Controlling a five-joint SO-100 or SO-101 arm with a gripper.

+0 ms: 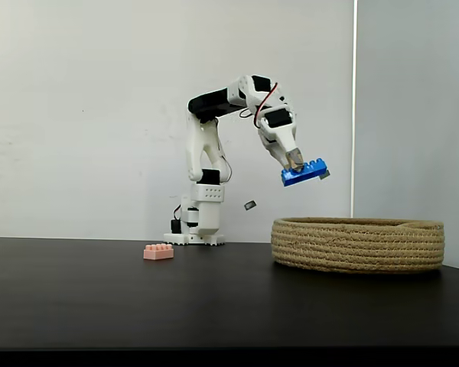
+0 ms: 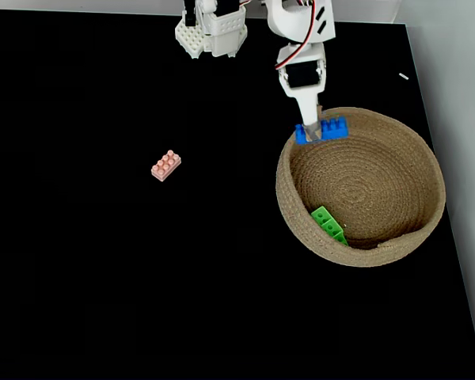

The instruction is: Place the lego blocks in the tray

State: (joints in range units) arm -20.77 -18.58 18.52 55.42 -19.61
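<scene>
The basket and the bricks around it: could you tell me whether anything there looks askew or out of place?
Nothing looks damaged or spilled. The blue brick hangs tilted in the gripper above the basket rim. The green brick leans against the inner wall. The pink brick lies alone on the table.

The blue lego block (image 1: 304,171) hangs tilted in the air, pinched in the fingers (image 1: 294,159), above the far left rim of the tray (image 2: 285,198) in a fixed view. The green block (image 2: 328,224) lies inside that round tan rope basket, against its near wall. The pale pink block (image 2: 166,165) sits studs-up on the black tabletop, well apart to the tray's left.
</scene>
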